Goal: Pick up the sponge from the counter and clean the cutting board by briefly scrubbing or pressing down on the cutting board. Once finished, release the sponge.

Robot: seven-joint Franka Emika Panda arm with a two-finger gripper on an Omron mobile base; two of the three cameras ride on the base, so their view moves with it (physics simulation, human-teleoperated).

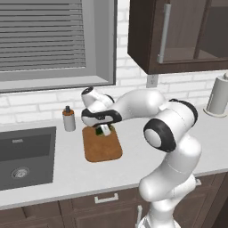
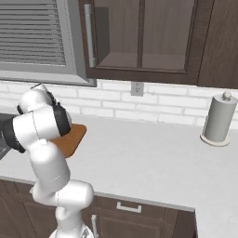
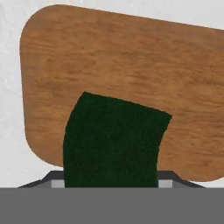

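Observation:
My gripper (image 1: 103, 130) hangs low over the far end of the brown wooden cutting board (image 1: 104, 147), shut on the dark green sponge (image 1: 98, 132). In the hand view the sponge (image 3: 113, 140) sits between my gripper's (image 3: 111, 181) two fingertips (image 3: 54, 180) and covers the lower middle of the cutting board (image 3: 131, 65). Whether the sponge touches the wood I cannot tell. The board lies on the light speckled counter (image 1: 133, 151). From the right side, part of the cutting board (image 2: 73, 135) shows behind my arm.
A dark grey sink (image 1: 22, 156) is sunk into the counter left of the board. A small bottle (image 1: 68, 118) stands just left of the board's far left corner. A paper towel roll (image 1: 218, 95) stands at the back right, under dark wall cabinets (image 1: 178, 31).

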